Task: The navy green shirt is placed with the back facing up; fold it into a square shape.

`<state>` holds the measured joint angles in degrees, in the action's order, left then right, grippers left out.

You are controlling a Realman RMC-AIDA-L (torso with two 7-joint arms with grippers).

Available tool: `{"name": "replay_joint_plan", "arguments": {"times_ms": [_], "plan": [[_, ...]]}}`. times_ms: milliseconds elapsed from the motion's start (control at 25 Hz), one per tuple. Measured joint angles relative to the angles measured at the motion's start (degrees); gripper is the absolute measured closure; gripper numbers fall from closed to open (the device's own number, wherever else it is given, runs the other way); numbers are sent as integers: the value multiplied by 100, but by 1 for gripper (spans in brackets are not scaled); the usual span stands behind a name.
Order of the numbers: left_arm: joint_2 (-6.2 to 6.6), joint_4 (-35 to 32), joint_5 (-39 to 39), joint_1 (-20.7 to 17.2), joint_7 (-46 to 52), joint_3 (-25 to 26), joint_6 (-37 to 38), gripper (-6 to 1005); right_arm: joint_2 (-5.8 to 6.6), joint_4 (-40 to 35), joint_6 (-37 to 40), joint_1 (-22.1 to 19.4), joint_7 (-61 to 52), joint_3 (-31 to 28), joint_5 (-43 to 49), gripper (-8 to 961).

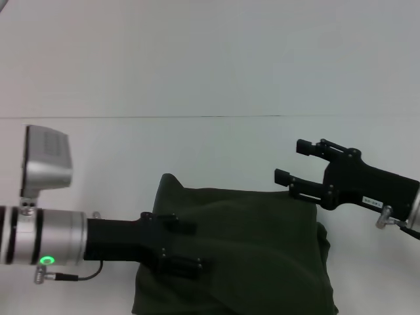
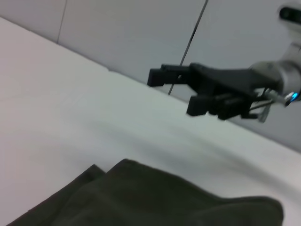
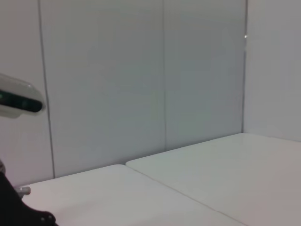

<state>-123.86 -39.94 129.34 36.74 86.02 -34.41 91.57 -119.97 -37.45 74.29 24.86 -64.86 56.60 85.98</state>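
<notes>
1. The white table (image 1: 197, 144) fills most of the head view, running back to a pale wall; a seam crosses it toward 12 o'clock.
2. The navy green shirt (image 1: 262, 256) lies bunched in a rough folded heap on the table at about 6 o'clock in the head view, plain dark cloth up, with one peak of fabric at its far left corner. The left wrist view shows its rumpled edge (image 2: 155, 197) resting on the white surface.
3. The left gripper (image 1: 180, 249) reaches in from 9 o'clock, its silver arm showing a green light, and lies low over the near left part of the shirt. Its black fingers blend into the dark cloth, so I cannot tell whether they are spread or pinching anything.
4. The right gripper (image 1: 294, 162) comes in from 3 o'clock, raised over the shirt's far right edge. Its two fingers are spread apart with nothing between them; the left wrist view also shows it (image 2: 174, 92) hanging clear above the table.
</notes>
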Motion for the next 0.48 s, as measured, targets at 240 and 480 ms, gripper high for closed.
{"name": "replay_joint_plan", "arguments": {"times_ms": [240,480], "plan": [[-28,181,-7,17,-83,-534,-695,56,-9,71,59,-153,19,-36,-31,115],[-10,286,149,-8,49,-1037,-933,60,-2,113,106,-184,22,-84,-39,116]]}}
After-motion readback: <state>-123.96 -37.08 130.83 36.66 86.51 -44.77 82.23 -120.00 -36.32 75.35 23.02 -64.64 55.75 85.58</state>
